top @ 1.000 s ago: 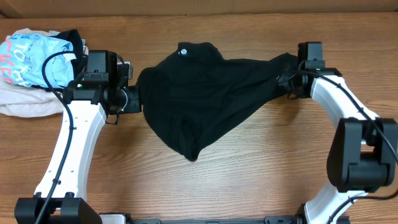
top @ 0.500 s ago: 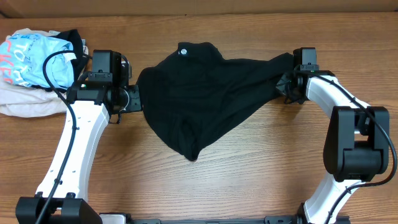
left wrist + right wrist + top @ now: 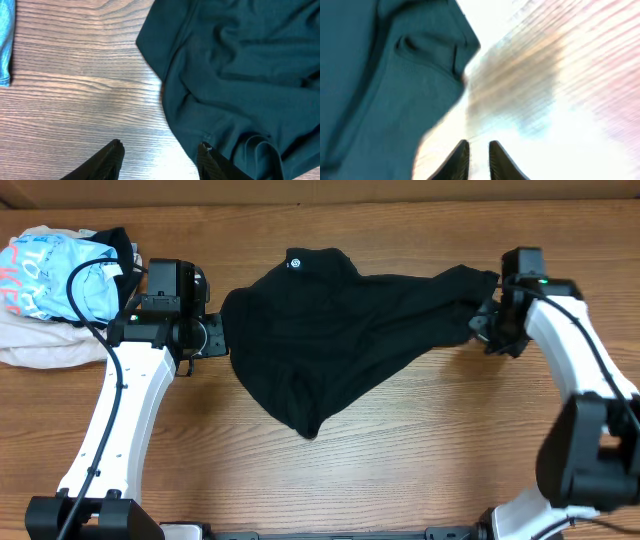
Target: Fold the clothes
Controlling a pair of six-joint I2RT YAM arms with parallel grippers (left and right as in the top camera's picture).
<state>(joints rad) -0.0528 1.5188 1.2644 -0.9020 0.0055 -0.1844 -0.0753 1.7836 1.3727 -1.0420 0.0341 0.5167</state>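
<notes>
Bench (image 3: 420, 460): wood grain shows bare in front of the black T-shirt (image 3: 330, 340).
Black T-shirt: it lies crumpled and unfolded at mid-bench. Its nearest point hangs toward the arm bases, and one sleeve is drawn out to the right.
Left tool (image 3: 160, 150): it sits at the T-shirt's left edge with fingers spread over bare wood, one fingertip at the hem.
Right tool (image 3: 479, 150): it sits at the end of the T-shirt's right sleeve, fingers drawn almost together with only a sliver between. The blurred wrist view shows cloth just beside one finger, and whether any is pinched cannot be told.
Neck logo (image 3: 294, 263): small, round and white, it faces up at the T-shirt's far edge.
Other garments: heaped well left of the T-shirt, a light blue shirt (image 3: 40, 275) with pink lettering lies on beige cloth (image 3: 40, 348).
</notes>
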